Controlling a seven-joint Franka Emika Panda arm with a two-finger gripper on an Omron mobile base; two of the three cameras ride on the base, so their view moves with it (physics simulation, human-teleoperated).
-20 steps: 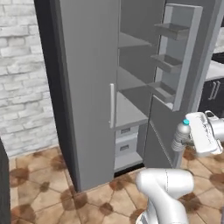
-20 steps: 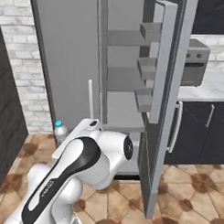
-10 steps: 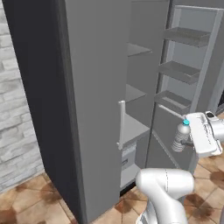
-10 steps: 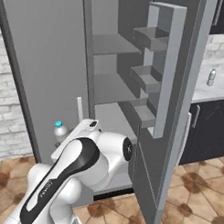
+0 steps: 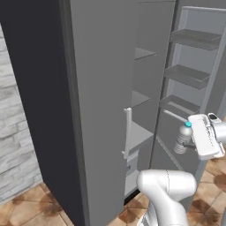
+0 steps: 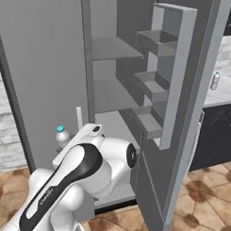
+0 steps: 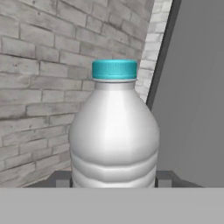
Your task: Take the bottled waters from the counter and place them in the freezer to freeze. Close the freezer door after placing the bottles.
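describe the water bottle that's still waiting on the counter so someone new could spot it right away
Start at the tall grey freezer with its door swung open, then look past the door's right edge to the white marble counter. A small clear bottle with a teal cap stands upright there. Unlike the matching bottle held in the gripper, this one stands free.

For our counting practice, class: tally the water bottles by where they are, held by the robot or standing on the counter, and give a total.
Held bottle, upright between the fingers, outside the open freezer: 1
Counter bottle, standing on the marble counter: 1
Total: 2
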